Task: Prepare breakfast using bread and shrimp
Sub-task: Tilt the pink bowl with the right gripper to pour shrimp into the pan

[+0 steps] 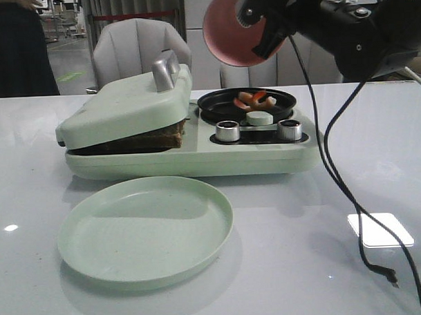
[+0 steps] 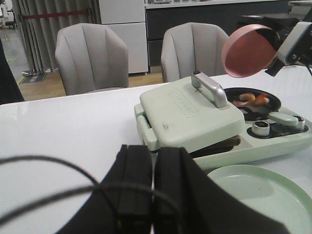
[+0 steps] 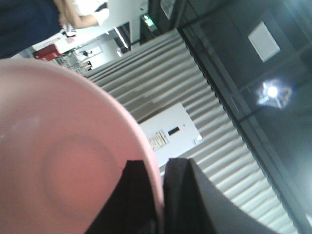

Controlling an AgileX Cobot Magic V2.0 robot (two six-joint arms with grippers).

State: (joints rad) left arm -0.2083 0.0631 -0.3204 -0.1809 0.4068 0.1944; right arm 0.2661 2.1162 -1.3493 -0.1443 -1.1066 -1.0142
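Note:
Bread [image 1: 158, 136] lies in the pale green breakfast maker [image 1: 190, 162], its brown crust showing under the nearly shut lid [image 1: 126, 105]. Orange and whitish shrimp [image 1: 253, 99] lie in the maker's round black pan [image 1: 216, 107]. High above that pan my right gripper [image 1: 262, 39] is shut on the rim of a pink plate [image 1: 228, 32], which is tipped steeply on edge. In the right wrist view the plate [image 3: 63, 161] is bare and the gripper [image 3: 160, 195] pinches its rim. My left gripper [image 2: 153, 185] is shut on nothing, high over the table to the left of the maker [image 2: 195, 117].
A bare pale green plate [image 1: 145, 229] lies in front of the maker. Two metal knobs [image 1: 227, 131] sit on the maker's front right. A black cable [image 1: 335, 174] hangs from the right arm down to the table. Grey chairs [image 1: 134, 49] stand beyond the far edge.

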